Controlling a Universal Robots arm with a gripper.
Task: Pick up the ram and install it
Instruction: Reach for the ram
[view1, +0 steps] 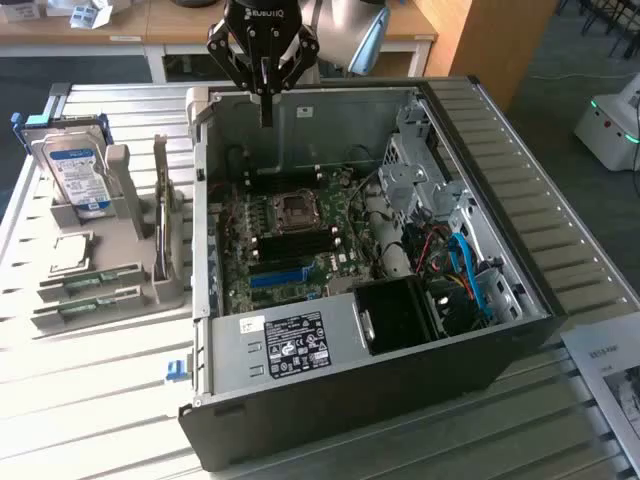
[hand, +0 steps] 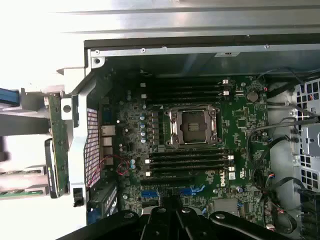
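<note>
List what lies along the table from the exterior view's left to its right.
Blue-labelled hard drive → grey upright holder → motherboard → black fan housing → blue cables → printed sheet.

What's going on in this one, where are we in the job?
A single robot arm is working over an open computer case. Its gripper hangs shut above the case's far edge in the exterior view, with nothing visibly held. Two green sticks lie in grey holders on the table at the exterior view's left, near a blue-labelled hard drive. The motherboard's long memory slots look unfilled, so no ram appears installed yet.
</note>
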